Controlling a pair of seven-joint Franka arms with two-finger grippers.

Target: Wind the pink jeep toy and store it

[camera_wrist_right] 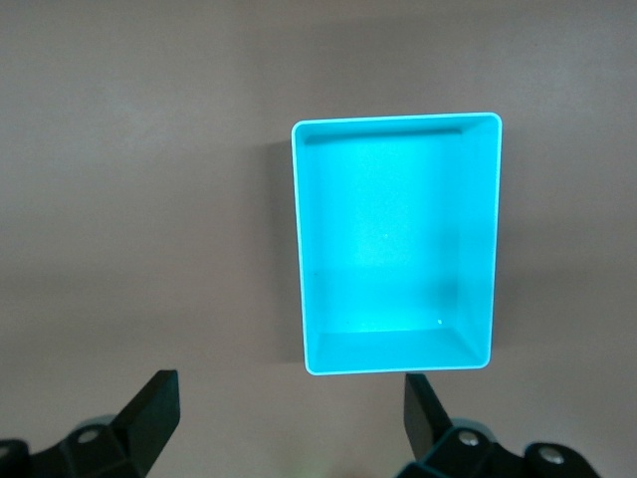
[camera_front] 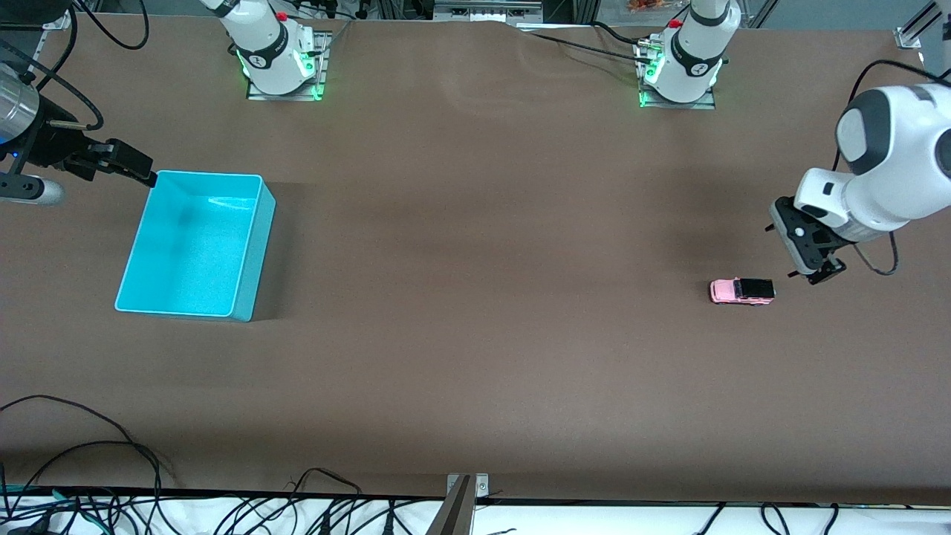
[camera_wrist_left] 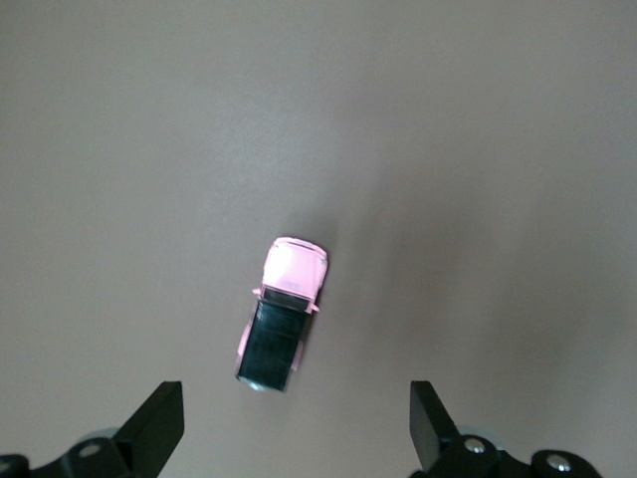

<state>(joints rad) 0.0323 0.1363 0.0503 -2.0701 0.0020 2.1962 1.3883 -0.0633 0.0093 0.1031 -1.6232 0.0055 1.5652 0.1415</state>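
Pink jeep toy (camera_front: 741, 290): on tabletop (camera_front: 475, 312), toward my left arm's end. My left pincer (camera_front: 816, 276): released, empty, hovering beside it. My right pincer (camera_front: 137, 170): released, empty, at cyan bin (camera_front: 249, 253) corner

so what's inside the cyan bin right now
Nothing shows inside the cyan bin: its floor is bare in the right wrist view. The pink jeep toy sits on the table near the left arm's end. No part of the bin's inside is covered.

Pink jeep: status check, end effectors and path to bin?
Both end effectors open: left beside pink jeep, right at cyan bin corner. Jeep on table, untouched. Nothing between them.
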